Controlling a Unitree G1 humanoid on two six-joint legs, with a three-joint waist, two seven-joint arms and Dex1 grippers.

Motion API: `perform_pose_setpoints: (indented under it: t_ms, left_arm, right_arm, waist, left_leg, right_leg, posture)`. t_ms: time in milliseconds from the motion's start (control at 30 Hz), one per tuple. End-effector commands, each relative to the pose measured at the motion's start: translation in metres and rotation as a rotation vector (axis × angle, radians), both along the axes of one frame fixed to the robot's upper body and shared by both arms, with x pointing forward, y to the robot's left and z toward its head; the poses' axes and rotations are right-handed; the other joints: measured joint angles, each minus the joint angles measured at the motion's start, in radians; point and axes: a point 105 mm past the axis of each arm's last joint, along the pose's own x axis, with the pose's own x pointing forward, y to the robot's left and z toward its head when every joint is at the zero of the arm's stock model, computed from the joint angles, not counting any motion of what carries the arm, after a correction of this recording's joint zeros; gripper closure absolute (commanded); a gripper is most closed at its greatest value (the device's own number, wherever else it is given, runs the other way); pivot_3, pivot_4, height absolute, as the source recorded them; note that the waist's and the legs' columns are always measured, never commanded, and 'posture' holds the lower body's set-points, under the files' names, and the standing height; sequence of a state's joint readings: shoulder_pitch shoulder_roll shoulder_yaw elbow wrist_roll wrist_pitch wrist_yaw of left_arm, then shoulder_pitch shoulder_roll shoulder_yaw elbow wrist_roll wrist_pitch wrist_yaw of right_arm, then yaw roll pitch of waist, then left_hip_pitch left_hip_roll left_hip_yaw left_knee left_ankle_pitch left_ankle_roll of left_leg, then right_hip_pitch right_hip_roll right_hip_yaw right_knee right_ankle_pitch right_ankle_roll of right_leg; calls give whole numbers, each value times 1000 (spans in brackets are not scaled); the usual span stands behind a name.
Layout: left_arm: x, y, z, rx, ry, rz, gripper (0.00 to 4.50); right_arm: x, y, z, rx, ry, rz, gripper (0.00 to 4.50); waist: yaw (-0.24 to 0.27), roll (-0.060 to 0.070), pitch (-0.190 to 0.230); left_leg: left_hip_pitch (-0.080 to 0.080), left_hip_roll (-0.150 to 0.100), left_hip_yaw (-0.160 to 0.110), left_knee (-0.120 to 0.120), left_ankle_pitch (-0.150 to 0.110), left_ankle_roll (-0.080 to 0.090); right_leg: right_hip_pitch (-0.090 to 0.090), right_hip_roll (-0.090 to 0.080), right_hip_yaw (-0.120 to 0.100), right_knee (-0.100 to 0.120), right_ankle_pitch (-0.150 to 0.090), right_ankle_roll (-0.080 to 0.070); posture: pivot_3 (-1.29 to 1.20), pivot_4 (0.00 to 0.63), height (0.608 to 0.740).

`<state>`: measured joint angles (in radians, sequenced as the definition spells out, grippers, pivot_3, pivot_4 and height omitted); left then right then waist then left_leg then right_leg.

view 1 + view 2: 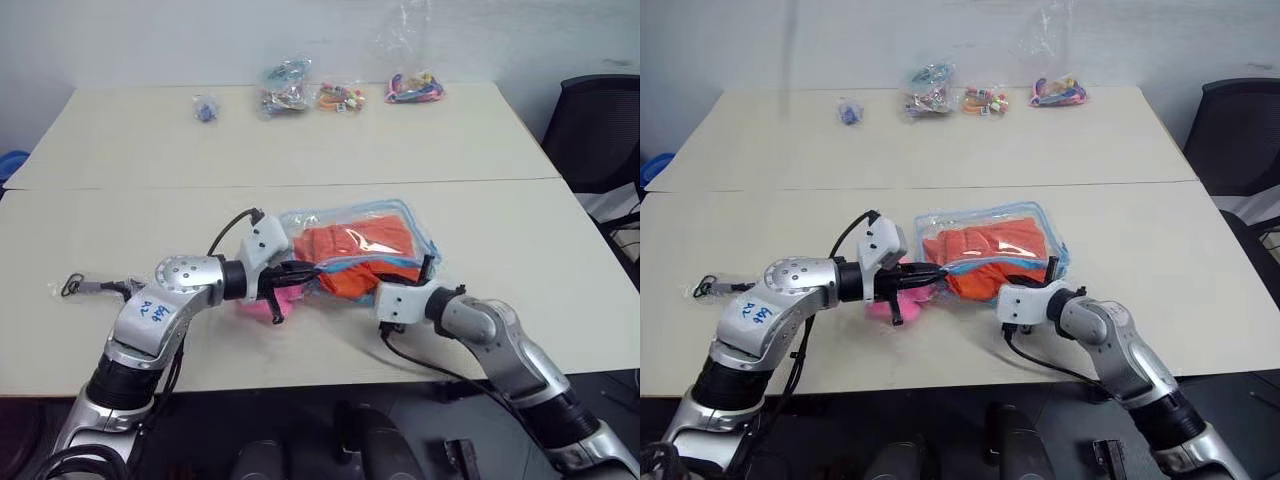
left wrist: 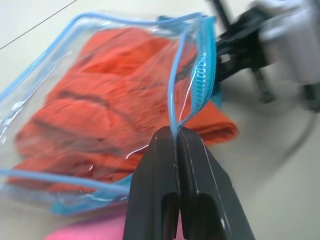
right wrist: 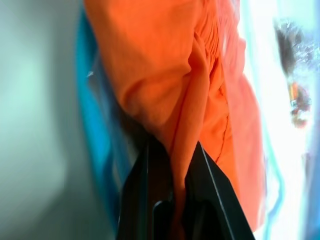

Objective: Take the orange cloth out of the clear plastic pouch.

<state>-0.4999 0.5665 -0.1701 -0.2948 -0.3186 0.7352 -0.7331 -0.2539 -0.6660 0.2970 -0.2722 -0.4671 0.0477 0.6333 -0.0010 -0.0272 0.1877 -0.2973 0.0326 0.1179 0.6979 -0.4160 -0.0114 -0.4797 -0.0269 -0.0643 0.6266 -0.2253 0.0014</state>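
Observation:
The clear plastic pouch (image 1: 300, 218), edged with a light-blue zipper, lies flat in the middle of the near table, and the orange cloth (image 1: 355, 250) bulges out of its open near side. My left gripper (image 2: 176, 134) is shut on the pouch's blue zipper edge (image 2: 202, 75), reaching in from the left. From the right, my right gripper (image 3: 175, 150) is shut on a fold of the orange cloth (image 3: 165, 65) at the pouch's mouth. A pink plush charm (image 1: 262, 305) lies under my left gripper.
Small clear bags of colourful trinkets (image 1: 285, 88) (image 1: 340, 97) (image 1: 415, 88) and a small blue item (image 1: 205, 108) sit along the far table edge. A dark clip (image 1: 85, 287) lies at the near left. A black chair (image 1: 600, 130) stands at the right.

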Motion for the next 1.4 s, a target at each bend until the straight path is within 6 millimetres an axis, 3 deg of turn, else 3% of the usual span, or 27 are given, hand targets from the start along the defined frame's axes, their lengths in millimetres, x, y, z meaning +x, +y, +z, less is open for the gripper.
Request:
perform_pose_setpoints:
  t_ms: [33,233,367,533,567,667,800,867,933,1000,1167,1233,1400]
  left_arm:
    - [15,6,-2,52,-54,74,4500]
    - [36,20,-16,143,-86,179,4500]
    - [38,22,-16,154,-98,170,4500]
    - [39,34,-17,196,-108,161,4500]
    - [42,40,-17,209,-114,186,4035]
    - [42,52,-19,258,-127,189,3229]
    - [33,55,-24,294,-114,135,2024]
    - [24,53,-22,281,-99,87,1427]
    - [17,48,-15,247,-87,40,1427]
    - [8,41,-5,196,-59,-14,1427]
    - [-18,35,19,129,24,-180,1427]
    - [-19,39,25,144,5,-198,1427]
    - [-9,47,38,145,-28,-191,1427]
  right_arm:
    - [-19,0,28,3,-40,50,4485]
    - [-52,-11,55,128,163,69,4485]
    - [-78,-15,87,277,352,153,4485]
    - [-68,-39,131,350,285,96,4485]
    - [-65,-43,139,367,257,83,4500]
    - [-54,-60,162,389,147,22,4500]
    - [-40,-89,181,459,0,-99,4500]
    - [-29,-110,175,503,-66,-211,4500]
    - [-19,-137,148,359,-153,-342,4500]
    - [-21,-154,104,192,-158,-377,4500]
    - [-40,-207,-5,5,-6,-537,4500]
    - [-46,-217,-19,-28,13,-546,4500]
    - [-47,-240,-21,-176,-9,-542,4500]
  waist:
    - [0,0,0]
    - [0,0,0]
    - [0,0,0]
    - [-2,0,0]
    - [-3,0,0]
    - [-2,0,0]
    - [-2,0,0]
    - [-2,0,0]
    - [-1,0,0]
    - [5,-1,0]
    - [-2,0,0]
    - [-8,0,0]
    - [-20,0,0]
  left_leg:
    - [0,0,0,0,0,0]
    - [0,0,0,0,0,0]
    - [0,1,-1,0,0,0]
    - [1,0,-1,0,-1,1]
    - [1,0,-1,0,-1,1]
    - [1,0,-1,-1,-1,1]
    - [1,0,-1,-1,-1,1]
    - [1,1,0,-2,0,1]
    - [1,2,0,-2,0,1]
    - [0,1,0,-3,0,1]
    - [0,0,2,-3,0,1]
    - [1,0,2,-3,1,0]
    - [11,-1,4,-7,1,-1]
  right_leg:
    - [0,0,0,0,0,0]
    - [0,1,0,0,0,0]
    - [0,0,-1,0,0,0]
    - [1,0,-1,0,0,0]
    - [1,0,0,0,0,0]
    - [0,1,0,0,0,0]
    - [0,0,0,0,0,0]
    - [0,0,0,0,0,0]
    - [0,0,0,0,0,0]
    - [0,0,0,-2,0,0]
    - [-1,-1,1,-1,0,1]
    - [-1,-1,3,-1,0,1]
    - [7,1,7,-2,-2,1]
  posture:
    - [0,150,740]
    - [0,150,740]
    - [0,150,740]
    - [0,150,740]
    - [0,150,740]
    - [0,150,740]
    - [0,150,740]
    - [0,150,740]
    - [0,150,740]
    - [0,150,740]
    - [0,150,740]
    - [0,150,740]
    - [0,150,740]
